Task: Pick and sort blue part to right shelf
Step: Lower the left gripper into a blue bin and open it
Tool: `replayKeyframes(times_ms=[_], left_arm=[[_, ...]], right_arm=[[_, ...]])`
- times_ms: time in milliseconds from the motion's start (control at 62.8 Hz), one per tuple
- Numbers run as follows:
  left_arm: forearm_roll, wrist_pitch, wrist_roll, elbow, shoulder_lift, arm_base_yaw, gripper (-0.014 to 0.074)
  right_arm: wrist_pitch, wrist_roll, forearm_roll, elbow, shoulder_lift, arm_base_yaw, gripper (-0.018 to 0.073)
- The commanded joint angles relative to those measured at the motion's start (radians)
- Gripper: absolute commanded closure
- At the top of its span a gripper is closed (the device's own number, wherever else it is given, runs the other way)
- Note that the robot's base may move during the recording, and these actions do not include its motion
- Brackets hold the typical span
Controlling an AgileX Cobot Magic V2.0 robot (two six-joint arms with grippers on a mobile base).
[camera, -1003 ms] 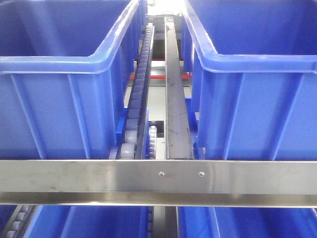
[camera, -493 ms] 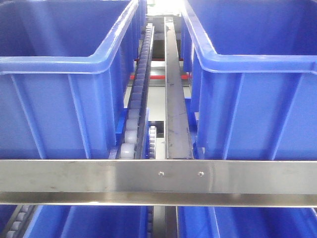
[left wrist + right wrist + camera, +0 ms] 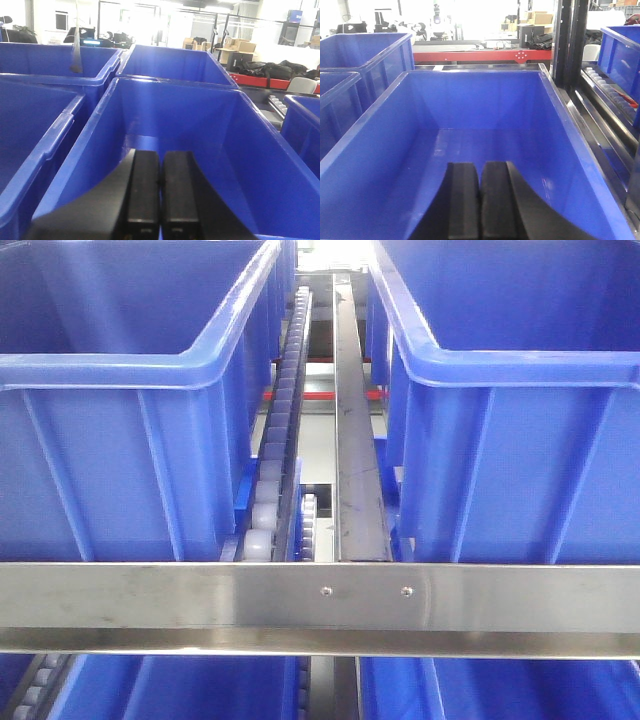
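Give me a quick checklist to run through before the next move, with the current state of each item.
1. Left claw free of load: ok, shut with nothing between its fingers.
2. Right claw free of load: ok, shut and empty.
3. Blue part located: not ok, it shows in no view.
4. Bin under the right claw free to receive: ok, its visible floor is bare.
5. Bin under the left claw contents: cannot tell, the claw hides part of the floor.
6. Front shelf rail unobstructed: ok.
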Motion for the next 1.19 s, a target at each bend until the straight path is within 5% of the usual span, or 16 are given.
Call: replayKeyframes(times_ms=[0, 541, 732, 1178], left_arm=[[-0.002, -0.075, -0.006, -0.030, 0.011, 0.002, 0.0462], [-0.002, -0.075, -0.006, -0.030, 0.011, 0.002, 0.0462], [-0.002, -0.075, -0.006, -0.030, 0.011, 0.002, 0.0462], [-0.002, -0.071, -0.006, -0.030, 0.013, 0.002, 0.0462]], right_arm=[[-0.079, -0.001, 0.002, -0.029, 0.007, -0.004, 0.0519], [-0.096, -0.003, 0.066, 0.235, -0.180, -0.004, 0.0519], [-0.116, -0.122, 0.066, 0.334, -0.331, -0.004, 0.0519], [-0.155, -0.124, 0.073, 0.337, -0.328, -0.004, 0.0519]])
